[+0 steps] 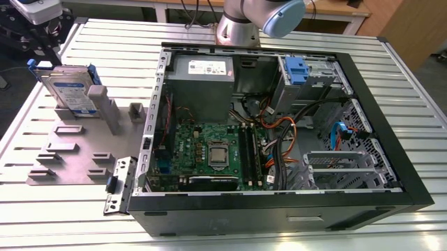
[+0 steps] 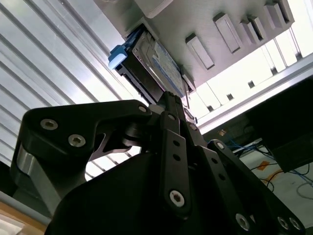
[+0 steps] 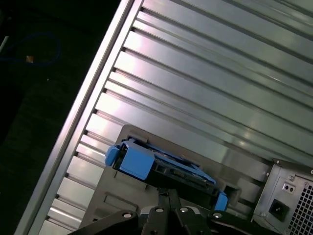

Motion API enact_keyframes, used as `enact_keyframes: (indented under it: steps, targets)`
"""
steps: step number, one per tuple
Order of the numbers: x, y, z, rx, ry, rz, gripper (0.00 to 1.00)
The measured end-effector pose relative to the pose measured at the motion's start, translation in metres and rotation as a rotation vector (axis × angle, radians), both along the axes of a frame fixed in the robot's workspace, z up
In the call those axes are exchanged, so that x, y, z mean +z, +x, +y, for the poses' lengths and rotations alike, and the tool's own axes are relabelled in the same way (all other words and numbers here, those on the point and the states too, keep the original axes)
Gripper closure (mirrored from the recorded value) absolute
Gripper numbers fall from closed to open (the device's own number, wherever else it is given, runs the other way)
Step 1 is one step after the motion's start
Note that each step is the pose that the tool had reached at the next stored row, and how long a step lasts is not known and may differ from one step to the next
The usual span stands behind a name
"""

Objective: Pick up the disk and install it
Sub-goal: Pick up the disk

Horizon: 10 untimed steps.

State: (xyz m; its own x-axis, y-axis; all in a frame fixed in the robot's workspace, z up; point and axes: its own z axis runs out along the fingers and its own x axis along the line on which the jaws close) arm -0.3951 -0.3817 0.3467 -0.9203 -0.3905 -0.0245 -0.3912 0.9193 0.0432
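The disk is a silver hard drive with a white-and-blue label and blue rails. It stands on edge, leaning, in a slot of the grey fixture plate at the exterior view's left. My gripper hangs just above the disk's upper far corner, close to its blue rail. In the second wrist view the gripper reaches to the edge of the disk. In the first wrist view the gripper sits right at the blue rail of the disk.
An open computer case lies on the slatted metal table, with a blue bracket in its drive bay, a grey power supply and a motherboard. The arm's base stands behind the case.
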Motion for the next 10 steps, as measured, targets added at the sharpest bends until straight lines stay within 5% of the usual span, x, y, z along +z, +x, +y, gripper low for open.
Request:
enact_keyframes:
  steps: [7, 10]
  targets:
    - [-0.0001, 0.0, 0.0, 0.116, 0.0, 0.0, 0.89]
    - [-0.0001, 0.0, 0.0, 0.133, 0.0, 0.0001, 0.89]
